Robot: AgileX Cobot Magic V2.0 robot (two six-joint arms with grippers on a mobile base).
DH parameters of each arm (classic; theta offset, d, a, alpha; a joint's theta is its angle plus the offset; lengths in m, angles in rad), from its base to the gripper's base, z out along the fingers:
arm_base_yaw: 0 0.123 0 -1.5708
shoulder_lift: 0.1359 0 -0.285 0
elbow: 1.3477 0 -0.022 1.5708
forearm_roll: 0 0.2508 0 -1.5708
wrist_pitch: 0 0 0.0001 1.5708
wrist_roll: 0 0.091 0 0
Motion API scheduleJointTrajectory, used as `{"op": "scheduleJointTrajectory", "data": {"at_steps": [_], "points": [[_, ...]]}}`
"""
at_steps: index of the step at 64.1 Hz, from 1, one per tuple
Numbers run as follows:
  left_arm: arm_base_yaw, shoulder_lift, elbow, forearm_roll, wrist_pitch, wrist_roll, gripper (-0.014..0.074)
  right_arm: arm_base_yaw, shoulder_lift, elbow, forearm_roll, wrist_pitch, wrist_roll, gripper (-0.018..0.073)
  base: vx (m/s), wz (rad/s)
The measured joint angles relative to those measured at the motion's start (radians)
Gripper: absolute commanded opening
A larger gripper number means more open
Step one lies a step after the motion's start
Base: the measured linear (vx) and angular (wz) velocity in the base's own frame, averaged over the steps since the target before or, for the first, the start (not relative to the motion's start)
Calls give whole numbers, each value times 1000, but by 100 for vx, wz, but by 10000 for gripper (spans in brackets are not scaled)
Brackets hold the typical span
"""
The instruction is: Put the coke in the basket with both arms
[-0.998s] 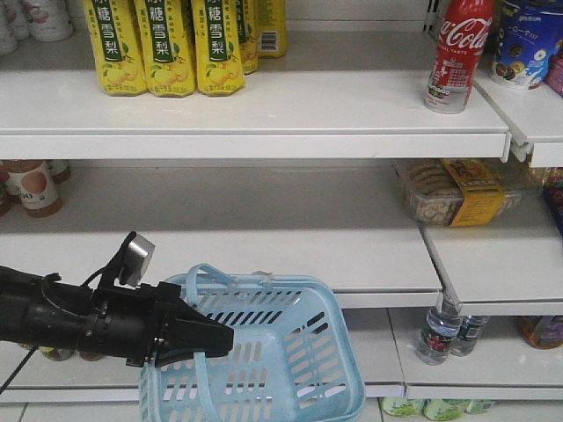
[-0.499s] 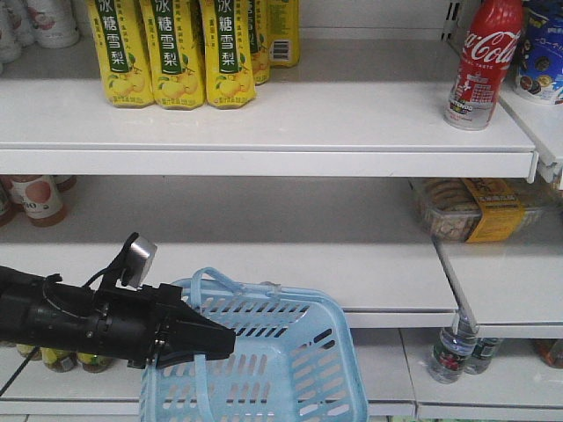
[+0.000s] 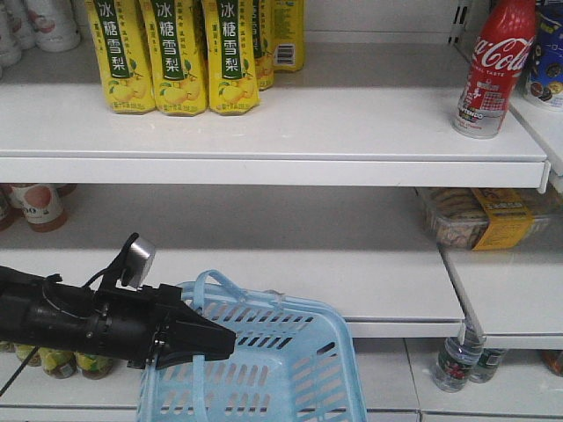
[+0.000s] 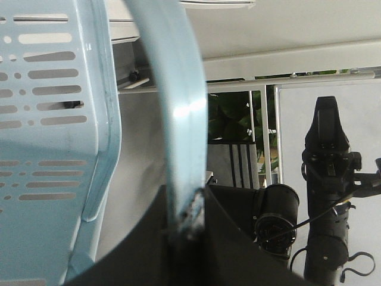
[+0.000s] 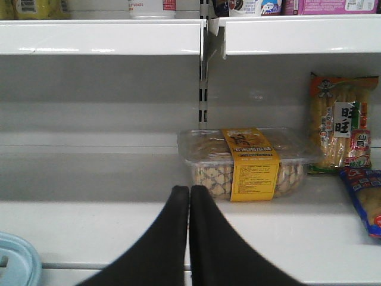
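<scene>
Left gripper (image 3: 224,341) clamped on basket (image 3: 345,338) handle (image 4: 178,119); right gripper (image 5: 189,193) closed, empty.
Coke (image 3: 493,75) stands well above-right of basket; open right gripper first, grab mid-wrap, hold basket level.

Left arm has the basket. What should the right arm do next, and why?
Probably lift the right gripper and open it. Its jaws are shut and empty, level with the clear snack box on the middle shelf, while the coke stands upright on the top shelf. The left gripper is shut on the basket handle, so the basket looks ready.
</scene>
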Motion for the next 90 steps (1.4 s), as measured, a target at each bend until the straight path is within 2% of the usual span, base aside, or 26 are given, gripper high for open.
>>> {"op": "scheduleJointTrajectory", "data": {"at_steps": [90], "points": [[0,0,0,4,13,-8,-6,0,0,0,0,0,0,-10,3,0]]}}
